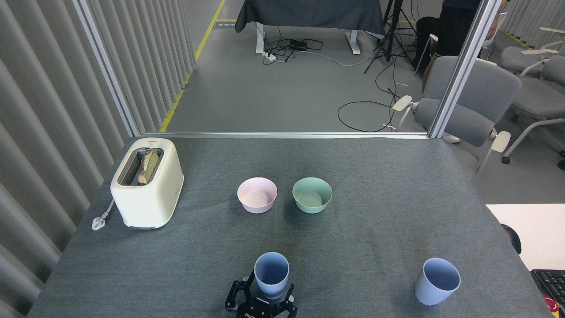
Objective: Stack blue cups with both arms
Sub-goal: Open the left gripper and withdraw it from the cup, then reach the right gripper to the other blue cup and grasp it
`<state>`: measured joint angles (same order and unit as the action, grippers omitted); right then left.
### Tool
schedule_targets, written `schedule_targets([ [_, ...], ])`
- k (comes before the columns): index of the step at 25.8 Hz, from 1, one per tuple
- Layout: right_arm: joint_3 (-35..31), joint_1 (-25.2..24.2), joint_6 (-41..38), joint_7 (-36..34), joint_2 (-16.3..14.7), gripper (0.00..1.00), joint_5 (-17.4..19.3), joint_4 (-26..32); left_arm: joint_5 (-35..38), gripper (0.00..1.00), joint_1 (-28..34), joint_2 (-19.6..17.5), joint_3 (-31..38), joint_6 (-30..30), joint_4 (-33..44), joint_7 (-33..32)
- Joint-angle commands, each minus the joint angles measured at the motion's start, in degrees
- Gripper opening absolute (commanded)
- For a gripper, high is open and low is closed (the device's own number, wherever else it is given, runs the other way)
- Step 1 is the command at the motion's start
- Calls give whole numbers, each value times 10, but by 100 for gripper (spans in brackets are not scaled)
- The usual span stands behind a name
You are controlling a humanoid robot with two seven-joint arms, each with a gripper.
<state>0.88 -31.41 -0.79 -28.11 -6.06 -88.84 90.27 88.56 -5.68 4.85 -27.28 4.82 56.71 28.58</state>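
Left end effector pinching one blue cup upright; second blue cup stands well apart to its right; right arm not in sight

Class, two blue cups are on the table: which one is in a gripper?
The blue cup near the middle of the front edge, clasped by the left gripper. The other blue cup stands alone at the right.

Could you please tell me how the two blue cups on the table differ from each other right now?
The near-centre blue cup sits between the fingers of the left gripper, while the right-hand blue cup stands alone, untouched. The centre cup lies nearer the pink bowl and green bowl; the other is close to the table's right edge. Both are the same pale blue, upright, open-topped and empty.
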Motion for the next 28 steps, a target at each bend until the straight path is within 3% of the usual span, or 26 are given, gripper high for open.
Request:
schedule_targets([
  [1,0,-1,-1,0,0,100,0,0,-2,100,17,0,3,0,8,3],
  [7,-2,-1,0,0,0,100,1,-1,-4,100,80,-4,17,1,64,3],
  [12,-4,-5,0,0,-1,100,2,-5,-4,100,168,-34,74,0,154,3],
  [16,-11,-4,-4,5,-1,100,26,-5,-7,100,216,-55,128,-5,209,2],
  [19,-28,-4,-8,6,-2,100,34,-9,-24,100,228,-72,164,-11,220,2],
  [24,-97,5,-66,13,-4,100,34,-18,-95,100,229,-142,186,-65,224,8],
  [28,-119,51,-87,67,-7,100,31,-53,-110,100,225,-153,202,-70,220,9],
])
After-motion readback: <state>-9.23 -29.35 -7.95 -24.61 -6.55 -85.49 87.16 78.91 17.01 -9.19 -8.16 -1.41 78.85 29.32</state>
